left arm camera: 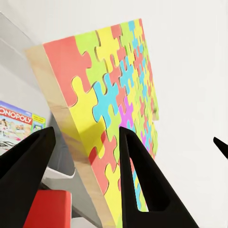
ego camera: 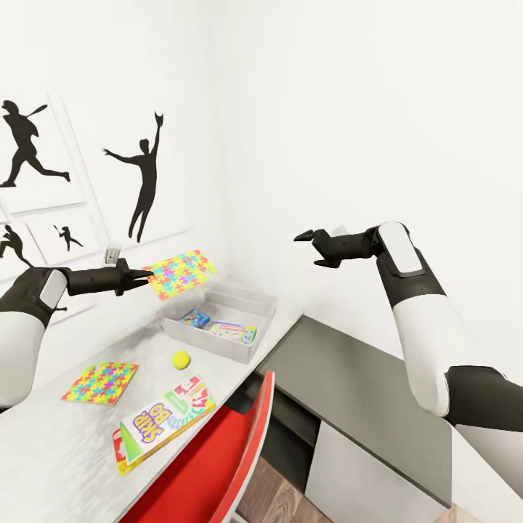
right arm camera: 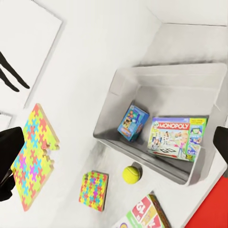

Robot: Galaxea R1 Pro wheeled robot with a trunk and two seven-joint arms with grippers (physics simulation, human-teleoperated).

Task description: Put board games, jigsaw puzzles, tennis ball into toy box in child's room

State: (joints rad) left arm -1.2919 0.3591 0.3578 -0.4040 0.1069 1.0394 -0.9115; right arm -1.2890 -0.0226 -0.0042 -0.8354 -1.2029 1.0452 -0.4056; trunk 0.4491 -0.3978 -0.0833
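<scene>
My left gripper (ego camera: pixel 139 280) is shut on the edge of a multicolour jigsaw puzzle (ego camera: pixel 181 272), held tilted in the air just left of the light grey toy box (ego camera: pixel 207 345). In the left wrist view the puzzle (left arm camera: pixel 109 104) sits between the black fingers (left arm camera: pixel 147 190). Two board games lie inside the box: a small blue one (ego camera: pixel 195 318) and the Monopoly one (ego camera: pixel 234 332). On the table (ego camera: pixel 65 457) lie the tennis ball (ego camera: pixel 180 359), the second puzzle (ego camera: pixel 100 382) and the Skip-Bo box (ego camera: pixel 163 421). Out to the right, my right gripper (ego camera: pixel 309 249) hangs open and empty, high in the air.
A red chair (ego camera: pixel 218 465) is tucked under the table's front edge. A lower dark grey unit (ego camera: pixel 356 385) with a white panel stands to the right. White walls close in behind the box, with black sports silhouettes (ego camera: pixel 142 181) on the left wall.
</scene>
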